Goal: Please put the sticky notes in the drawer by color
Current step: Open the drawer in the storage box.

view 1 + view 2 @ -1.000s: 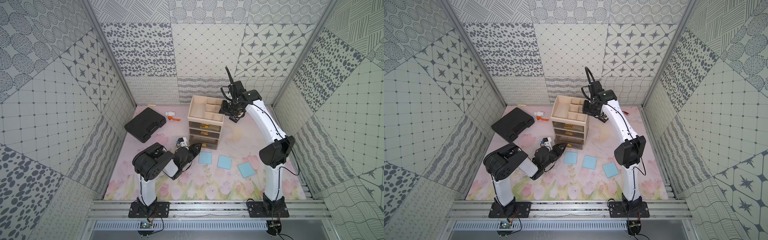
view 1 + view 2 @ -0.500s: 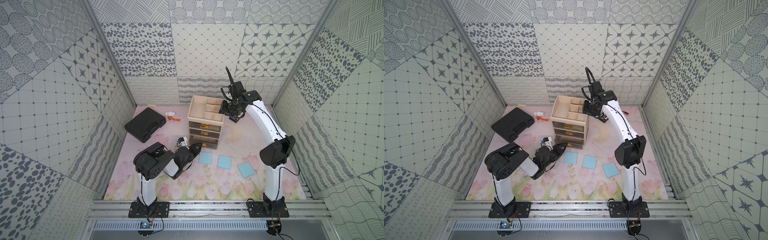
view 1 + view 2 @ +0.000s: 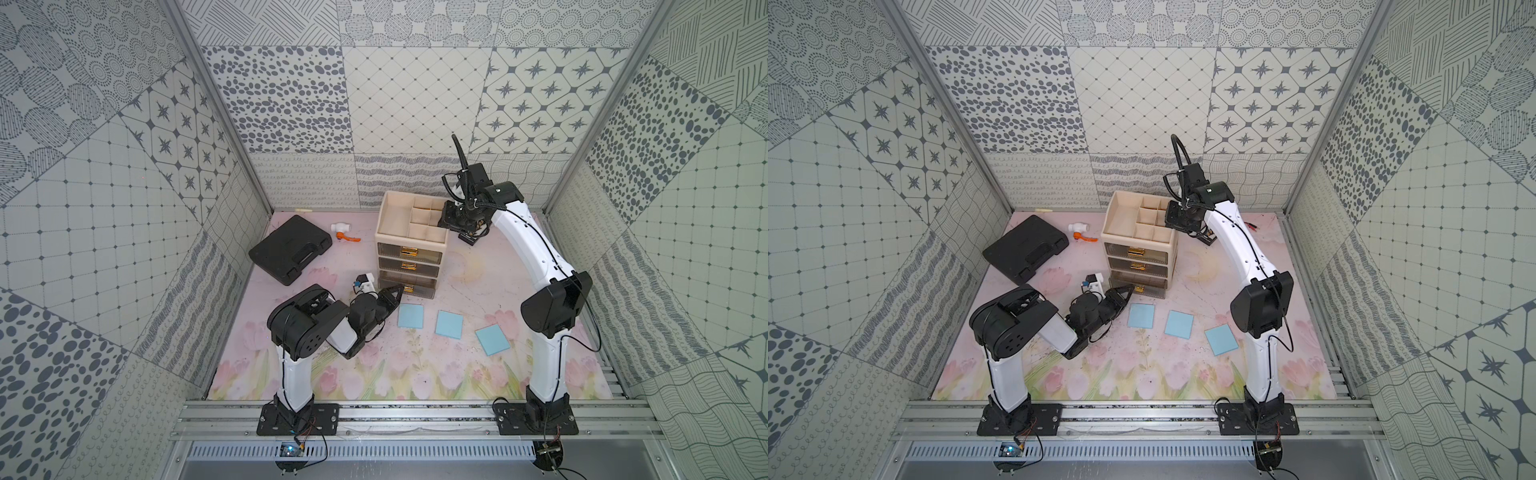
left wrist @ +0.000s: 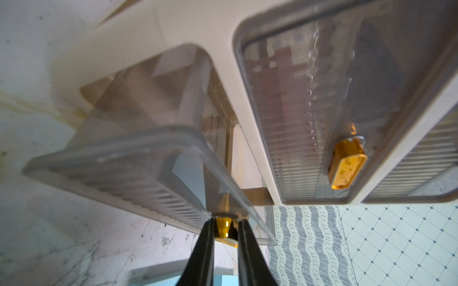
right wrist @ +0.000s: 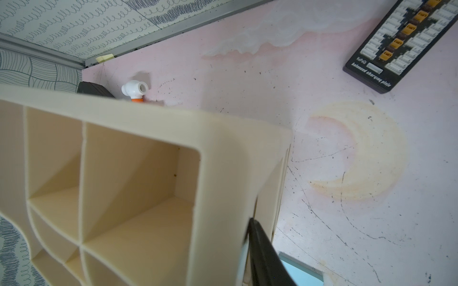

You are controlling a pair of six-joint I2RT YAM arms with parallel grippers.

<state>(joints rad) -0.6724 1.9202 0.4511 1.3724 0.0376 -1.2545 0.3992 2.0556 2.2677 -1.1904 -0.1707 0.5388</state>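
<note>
**Left hand [image 4: 225,222] pinches the gold handle [image 4: 223,232] of the bottom drawer [image 4: 138,158]**
Three blue sticky notes [image 3: 449,325] lie on the tabletop [image 3: 478,266] before the drawer unit [image 3: 409,249]; black case [image 3: 291,248] beside it; right hand [image 3: 455,220] at its top rim, grip not discernible.

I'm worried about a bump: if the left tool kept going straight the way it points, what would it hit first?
The gold handle of the bottom drawer: the left tool has its fingers either side of it. Going on would likely press the drawer's clear front into the drawer unit.
</note>
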